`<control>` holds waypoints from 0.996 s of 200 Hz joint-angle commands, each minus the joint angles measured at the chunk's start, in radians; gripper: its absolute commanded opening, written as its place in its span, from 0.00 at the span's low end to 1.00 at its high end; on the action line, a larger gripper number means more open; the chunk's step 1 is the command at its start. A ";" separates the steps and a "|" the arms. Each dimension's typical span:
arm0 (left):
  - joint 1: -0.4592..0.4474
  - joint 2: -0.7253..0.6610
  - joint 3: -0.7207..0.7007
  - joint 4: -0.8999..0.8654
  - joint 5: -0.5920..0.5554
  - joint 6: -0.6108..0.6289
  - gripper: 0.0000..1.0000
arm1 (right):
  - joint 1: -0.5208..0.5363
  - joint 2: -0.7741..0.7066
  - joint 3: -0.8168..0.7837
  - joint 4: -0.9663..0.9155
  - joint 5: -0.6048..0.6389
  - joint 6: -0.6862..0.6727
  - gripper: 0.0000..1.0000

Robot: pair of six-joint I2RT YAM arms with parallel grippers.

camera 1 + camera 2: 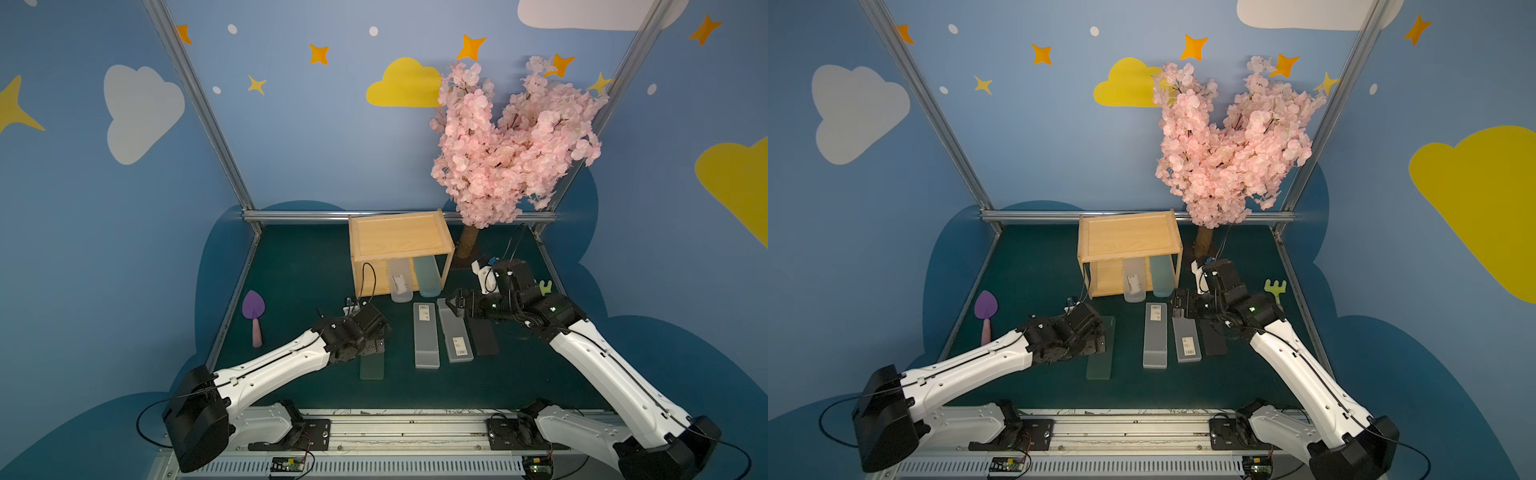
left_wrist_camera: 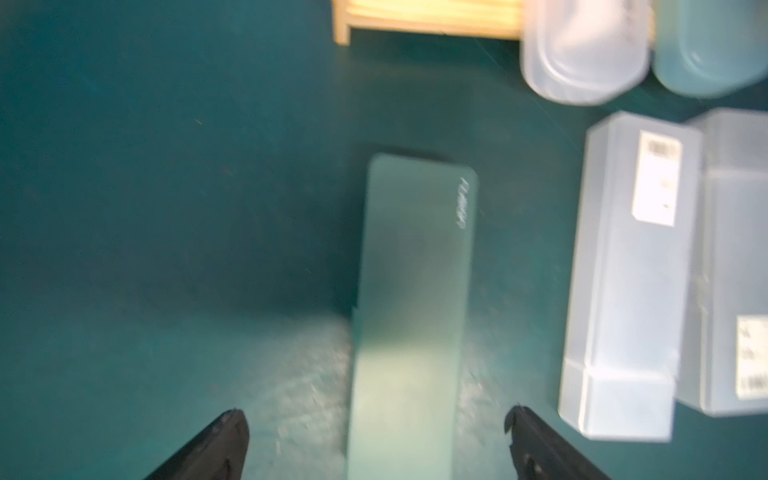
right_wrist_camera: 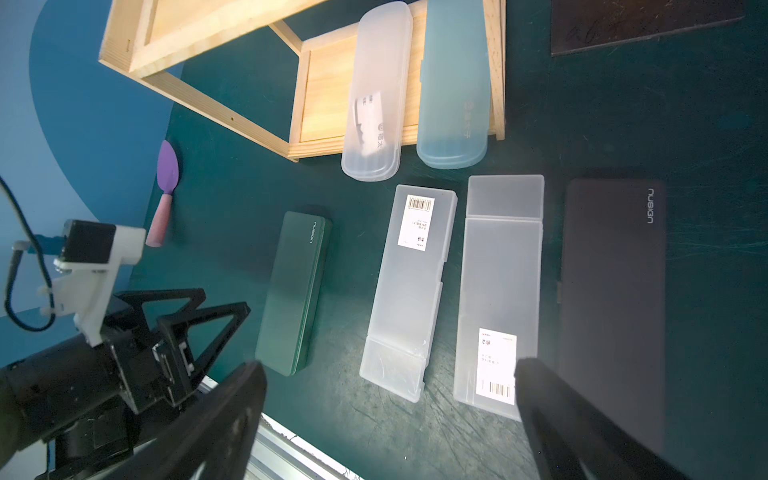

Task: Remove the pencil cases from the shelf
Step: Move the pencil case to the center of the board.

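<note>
The light wood shelf (image 1: 401, 243) stands at the back. On its lower tier lie a clear pencil case (image 1: 400, 282) and a light blue one (image 1: 428, 276), their ends sticking out the front. On the mat lie a dark green case (image 3: 295, 291), two frosted white cases (image 1: 426, 340) (image 1: 456, 338) with barcode stickers, and a black case (image 1: 483, 337). My left gripper (image 2: 376, 415) is open just above the near half of the dark green case, touching nothing. My right gripper (image 3: 388, 365) hangs open and empty over the frosted and black cases.
A purple trowel (image 1: 253, 311) lies at the mat's left edge and a green toy rake (image 1: 1275, 289) at the right. A pink blossom tree (image 1: 511, 141) stands right of the shelf. A metal rail (image 1: 399, 432) runs along the front.
</note>
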 commanded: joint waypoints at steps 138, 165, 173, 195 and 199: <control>0.076 0.356 0.113 0.056 0.193 0.159 1.00 | -0.010 0.033 -0.015 0.022 0.009 -0.033 0.98; 0.068 0.390 0.130 0.055 0.211 0.148 1.00 | -0.017 0.017 -0.027 0.020 0.011 -0.033 0.98; 0.064 0.395 0.131 0.056 0.212 0.146 1.00 | -0.019 0.012 -0.030 0.020 0.009 -0.033 0.98; 0.062 0.398 0.130 0.053 0.208 0.135 1.00 | -0.026 -0.003 -0.045 0.019 0.010 -0.031 0.98; 0.064 0.397 0.129 0.053 0.207 0.134 1.00 | -0.028 -0.006 -0.048 0.020 0.010 -0.030 0.98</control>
